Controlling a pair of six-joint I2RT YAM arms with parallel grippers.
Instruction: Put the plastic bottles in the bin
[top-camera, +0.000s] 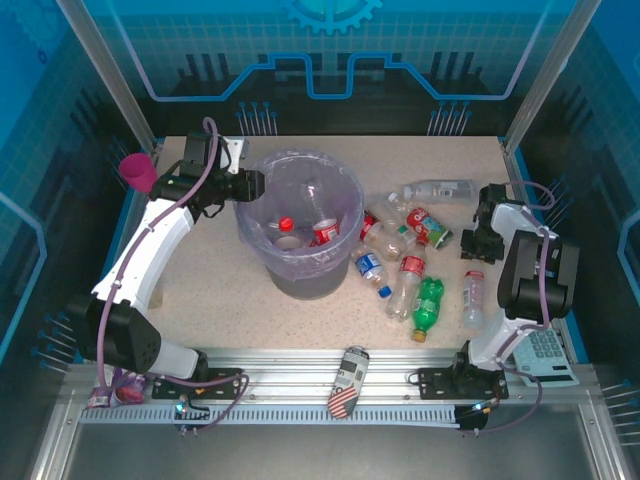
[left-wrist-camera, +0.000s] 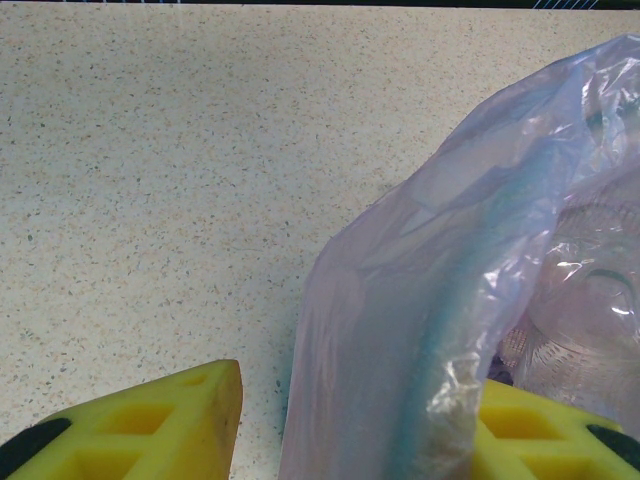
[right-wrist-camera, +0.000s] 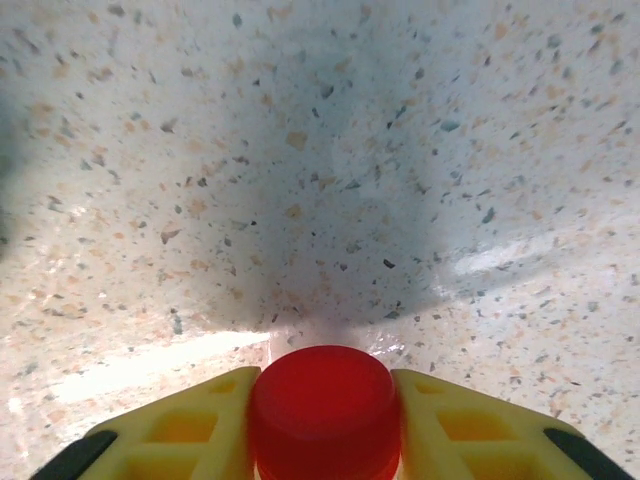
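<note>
The bin (top-camera: 300, 275), grey with a lavender bag, stands left of centre with bottles inside (top-camera: 325, 232). My left gripper (top-camera: 245, 185) is part open around the bin's bag-covered rim (left-wrist-camera: 400, 330), a yellow finger (left-wrist-camera: 170, 430) on either side. Several plastic bottles lie right of the bin, among them a green bottle (top-camera: 428, 305) and a clear bottle (top-camera: 474, 300). My right gripper (top-camera: 478, 245) points down at the table just above that clear bottle. In the right wrist view it (right-wrist-camera: 325, 378) is closing on a bottle's red cap (right-wrist-camera: 325, 410); the bottle's body is hidden.
A patterned can (top-camera: 348, 382) lies on the front rail between the arm bases. A pink goblet (top-camera: 138, 172) stands at the far left edge. A calculator (top-camera: 545, 355) sits by the right arm's base. Bare tabletop (top-camera: 220, 290) lies left of the bin.
</note>
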